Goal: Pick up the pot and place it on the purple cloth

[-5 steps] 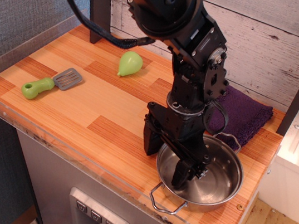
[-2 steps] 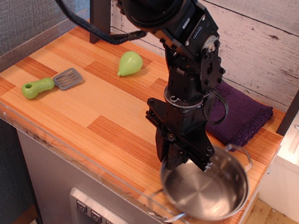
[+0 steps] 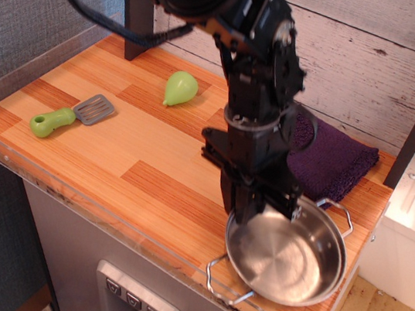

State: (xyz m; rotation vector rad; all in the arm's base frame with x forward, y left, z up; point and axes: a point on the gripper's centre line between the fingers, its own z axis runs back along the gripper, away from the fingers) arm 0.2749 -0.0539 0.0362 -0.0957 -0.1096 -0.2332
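Observation:
The shiny steel pot (image 3: pixel 290 258) hangs tilted toward the camera, lifted off the wooden table (image 3: pixel 118 126) at the front right corner. Its two wire loop handles show at the front left and the back right. My black gripper (image 3: pixel 250 209) is shut on the pot's left rim and holds it up. The dark purple cloth (image 3: pixel 330 162) lies folded on the table just behind the pot, partly hidden by my arm.
A green pear-shaped toy (image 3: pixel 180 88) lies at the back middle of the table. A spatula with a green handle (image 3: pixel 69 117) lies at the left. A black post (image 3: pixel 137 12) stands at the back left. A clear plastic rim edges the table.
My gripper has shut on the pot's rim and lifted it off the table. The pot has tilted toward the camera and moved slightly up and right.

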